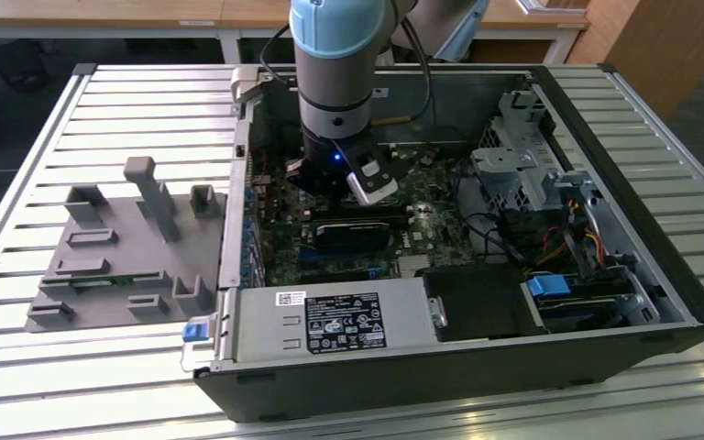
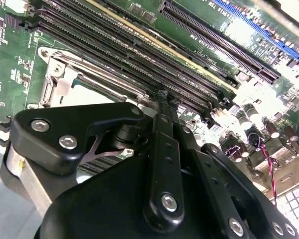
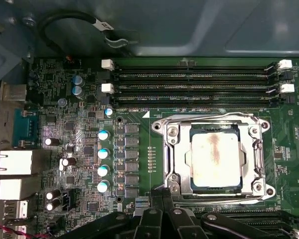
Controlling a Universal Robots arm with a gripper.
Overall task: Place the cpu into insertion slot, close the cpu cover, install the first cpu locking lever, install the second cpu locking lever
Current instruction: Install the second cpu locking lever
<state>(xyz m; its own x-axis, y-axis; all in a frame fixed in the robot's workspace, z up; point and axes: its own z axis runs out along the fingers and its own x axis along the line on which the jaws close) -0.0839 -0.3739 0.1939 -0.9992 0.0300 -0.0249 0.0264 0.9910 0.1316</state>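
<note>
The cpu [image 3: 214, 159], a pale silver square, lies in the insertion slot [image 3: 172, 132] on the green board. The cpu cover [image 3: 250, 154], a silvery frame, lies flat around it, and the chip shows through its window. A silvery wire lever [image 3: 204, 118] runs along the socket's edge by the memory slots. My gripper [image 3: 163, 194] hangs just off the opposite socket edge, its black fingers together with nothing between them. In the second wrist view the gripper [image 2: 163, 95] sits beside the cover [image 2: 55, 84]. In the exterior view the gripper [image 1: 327, 183] is down inside the open computer case.
Long memory slots [image 3: 194, 82] lie beside the socket. Capacitors [image 3: 103, 149] and rear ports [image 3: 15, 164] stand further off. A black module [image 1: 352, 236], the power supply [image 1: 327, 321] and a drive cage [image 1: 523, 165] crowd the case. A grey fixture [image 1: 120, 247] sits on the slatted table.
</note>
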